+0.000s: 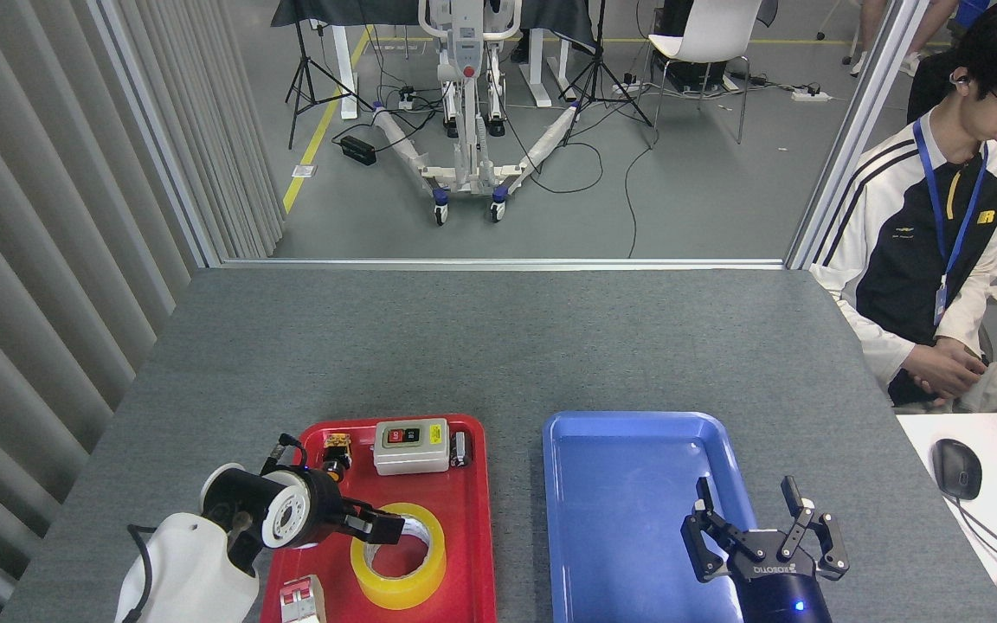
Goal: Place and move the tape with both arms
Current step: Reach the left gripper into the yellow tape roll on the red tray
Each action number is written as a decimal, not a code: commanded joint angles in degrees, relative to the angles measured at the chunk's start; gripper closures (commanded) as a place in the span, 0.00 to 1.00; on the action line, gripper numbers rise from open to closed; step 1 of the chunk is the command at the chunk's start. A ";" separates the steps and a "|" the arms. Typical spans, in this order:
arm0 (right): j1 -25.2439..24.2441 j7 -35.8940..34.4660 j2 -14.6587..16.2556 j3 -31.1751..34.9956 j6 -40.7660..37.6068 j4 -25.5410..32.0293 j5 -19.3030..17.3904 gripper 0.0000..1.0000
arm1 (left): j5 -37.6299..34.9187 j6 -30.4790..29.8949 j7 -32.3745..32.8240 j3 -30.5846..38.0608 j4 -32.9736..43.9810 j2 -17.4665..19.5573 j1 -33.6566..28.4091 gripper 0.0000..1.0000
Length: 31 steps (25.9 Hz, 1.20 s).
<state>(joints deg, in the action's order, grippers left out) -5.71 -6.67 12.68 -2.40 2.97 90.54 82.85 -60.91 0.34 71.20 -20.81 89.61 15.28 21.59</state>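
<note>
Down at the near edge, the right tool [765, 541] hung over the near part of the blue tray [568, 519], with its black fingers [706, 528] spread wide apart and nothing between them. The left tool [377, 529] reached in sideways from the left, low over the red tray [472, 536]. Its tip was at the far left rim of the tape [416, 580], and I could not tell if its fingers were apart or together, or if they touched the roll.

The tape lay flat in the near half of the red tray. A small white part [302, 599] sat near it on the left. Farther back in that tray were a grey switch box [411, 446] and a yellow push button [336, 452]. Both trays sat side by side on the grey surface [498, 346]. Far off to the right, a person [931, 251] sat beside the surface.
</note>
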 commanded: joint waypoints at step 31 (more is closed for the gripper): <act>-0.26 -0.36 -1.08 -0.06 -2.53 -0.19 0.21 0.01 | -4.56 -15.63 -2.47 3.58 -15.52 -10.54 6.18 1.00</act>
<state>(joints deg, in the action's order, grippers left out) -5.90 -6.85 11.45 -2.54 2.28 90.38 83.06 -67.64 -10.47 71.02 -19.42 73.30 6.17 26.44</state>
